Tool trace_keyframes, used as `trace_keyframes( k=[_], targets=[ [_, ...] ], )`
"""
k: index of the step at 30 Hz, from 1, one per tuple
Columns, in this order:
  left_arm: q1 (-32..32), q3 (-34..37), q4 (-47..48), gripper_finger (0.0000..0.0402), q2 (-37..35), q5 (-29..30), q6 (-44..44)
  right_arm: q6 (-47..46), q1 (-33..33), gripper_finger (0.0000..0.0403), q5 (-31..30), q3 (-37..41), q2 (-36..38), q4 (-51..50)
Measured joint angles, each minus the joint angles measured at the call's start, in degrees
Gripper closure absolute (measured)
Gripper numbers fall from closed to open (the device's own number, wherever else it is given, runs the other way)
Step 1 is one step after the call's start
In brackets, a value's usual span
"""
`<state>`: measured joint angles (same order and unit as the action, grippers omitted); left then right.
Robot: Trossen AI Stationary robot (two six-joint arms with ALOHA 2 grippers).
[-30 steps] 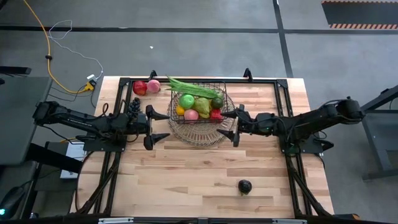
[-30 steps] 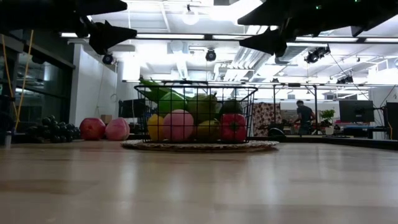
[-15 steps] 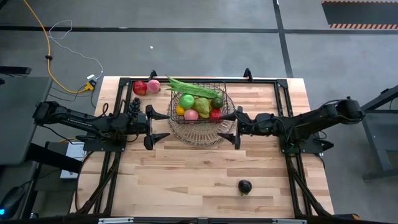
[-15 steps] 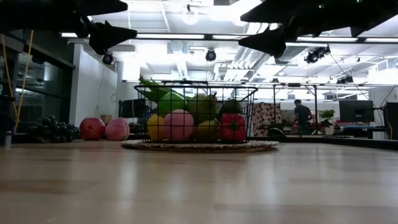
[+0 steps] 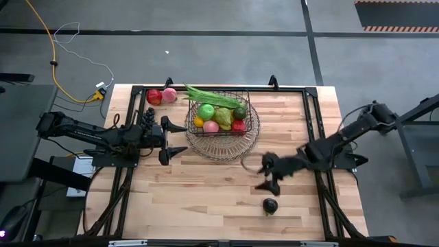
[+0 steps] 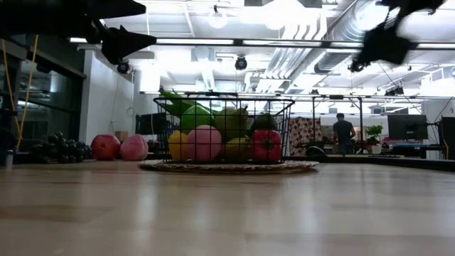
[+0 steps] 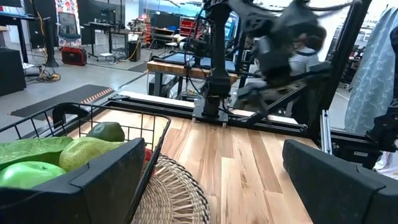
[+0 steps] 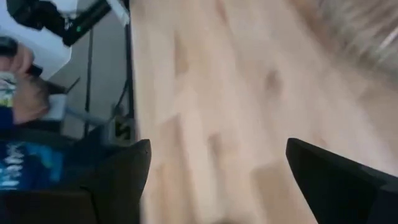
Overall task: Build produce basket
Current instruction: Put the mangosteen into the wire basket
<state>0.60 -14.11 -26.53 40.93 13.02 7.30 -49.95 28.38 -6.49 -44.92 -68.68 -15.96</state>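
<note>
Big wooden tabletop (image 5: 206, 199), mostly bare near the front edge. Two dark arms reaching in from the left and right edges.

Round flat wire dish (image 5: 221, 145) near the middle of the back edge, with the dark wire basket (image 5: 243, 96) sitting on top of it. Basket upright, already holding lots of produce: a green apple (image 5: 206, 110), a yellow-green pear (image 5: 223, 115), a pink fruit (image 5: 210, 126), a red piece (image 5: 238, 125), a dark green avocado (image 5: 239, 112) and a small yellow piece (image 5: 198, 121). Long green pods (image 5: 206, 95) lying across the basket rim and poking out toward the back left corner.

Left tool (image 5: 175, 138) just beside the left side of the dish, not touching it, open wide, holding nothing.

Right tool (image 5: 266, 175) out over bare wood, between the dish and the front edge, toward the right. Blurry, but fingers spread wide and empty.

Red apple (image 5: 154, 97) and pink peach (image 5: 169, 95) side by side at the back edge, left of the basket. Dark purple grapes (image 5: 147, 115) near them, closer to the left arm.

Small dark fruit (image 5: 270, 205) alone near the front edge, just beside the right tool.
</note>
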Motion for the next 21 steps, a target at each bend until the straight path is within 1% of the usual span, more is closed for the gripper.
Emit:
trace_keyframes(
  k=[5,9,15,21],
  targets=[
    [0.0,0.0,0.7,0.0033,0.0,0.0,0.0,-18.4,9.7,0.0041,-3.6,-8.1,-5.5,-14.6],
    [0.0,0.0,1.1,0.0033,0.0,0.0,0.0,-28.3,14.1,0.0041,-4.4,-16.3,-13.1,-26.2],
    [0.0,0.0,0.6,0.0033,0.0,0.0,0.0,-34.8,15.0,0.0041,-3.7,-28.3,-25.5,-37.9],
    [0.0,0.0,0.2,0.0033,0.0,0.0,0.0,-38.5,13.6,0.0041,1.7,-36.0,-35.3,-46.2]
  ],
)
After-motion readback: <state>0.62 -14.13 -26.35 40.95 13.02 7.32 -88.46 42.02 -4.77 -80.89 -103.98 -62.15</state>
